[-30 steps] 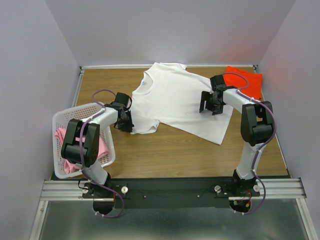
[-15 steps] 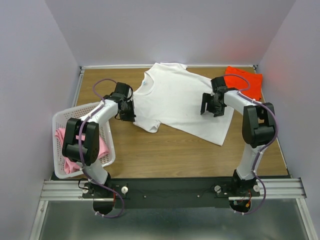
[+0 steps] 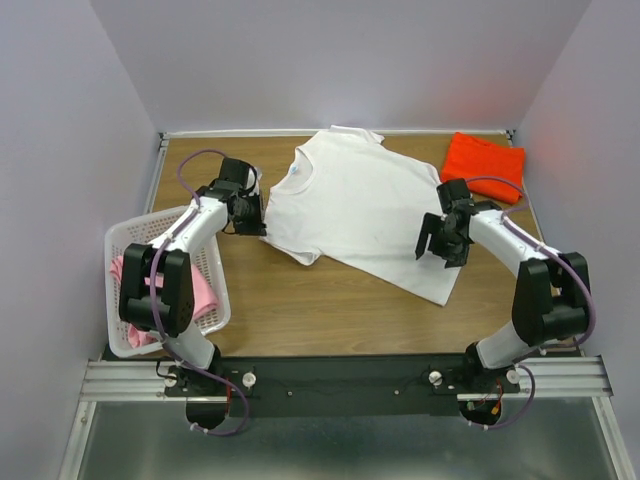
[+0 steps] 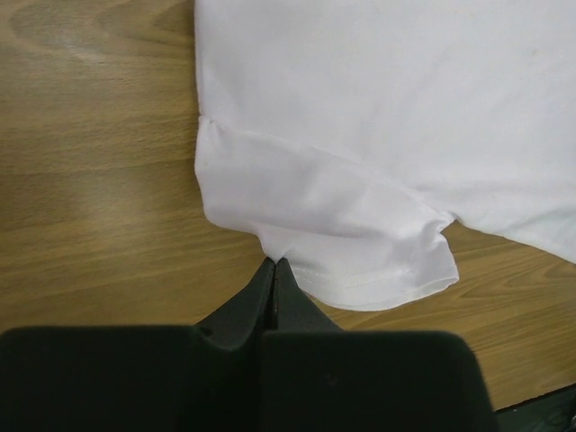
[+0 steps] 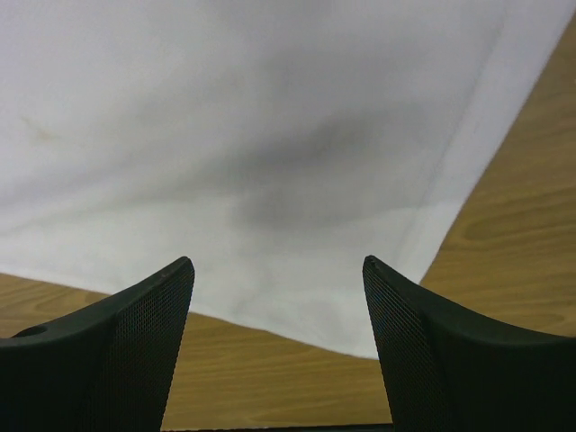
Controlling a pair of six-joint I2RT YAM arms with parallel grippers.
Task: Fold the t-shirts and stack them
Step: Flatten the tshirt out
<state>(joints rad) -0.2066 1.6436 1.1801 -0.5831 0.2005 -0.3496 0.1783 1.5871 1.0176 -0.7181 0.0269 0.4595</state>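
The white t-shirt (image 3: 355,205) lies spread flat on the table (image 3: 330,310), collar toward 11 o'clock and hem toward 4 o'clock. At its 9 o'clock side the left gripper (image 3: 258,215) is pinched closed on the sleeve's edge, fingertips meeting right at the cloth (clearest in the wrist view). The right gripper (image 3: 438,252) stands with jaws wide apart over the hem corner at 4 o'clock, holding nothing. The orange-red t-shirt (image 3: 483,165) lies at 2 o'clock, apart from both grippers. The pink t-shirt (image 3: 200,295) sits in the basket (image 3: 130,235) at 8 o'clock.
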